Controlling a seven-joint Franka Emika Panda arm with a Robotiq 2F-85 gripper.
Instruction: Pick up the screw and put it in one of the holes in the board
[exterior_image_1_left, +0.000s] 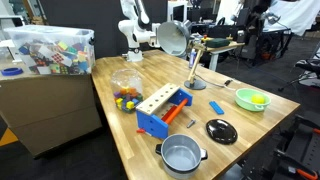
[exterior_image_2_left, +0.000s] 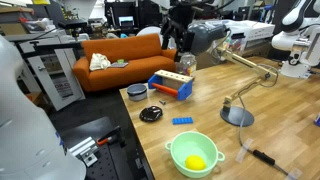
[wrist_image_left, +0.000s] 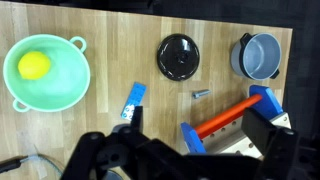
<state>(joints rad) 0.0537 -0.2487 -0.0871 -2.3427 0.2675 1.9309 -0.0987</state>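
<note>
Right now the screw (wrist_image_left: 199, 94) lies loose on the wooden tabletop (wrist_image_left: 110, 50), between the black lid (wrist_image_left: 178, 56) and the blue tool tray (wrist_image_left: 262, 100) that carries the board (exterior_image_1_left: 159, 100). My gripper (wrist_image_left: 112, 150) hangs high above, well apart from the screw, with nothing visibly in it. Its jaws stand wide open.

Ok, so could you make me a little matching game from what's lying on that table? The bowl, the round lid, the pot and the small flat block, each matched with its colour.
Things:
1. bowl
2. round lid
3. pot
4. small flat block

Colours:
A. black
B. blue
C. light green
D. grey metal

Pairs: 1-C, 2-A, 3-D, 4-B.
</note>
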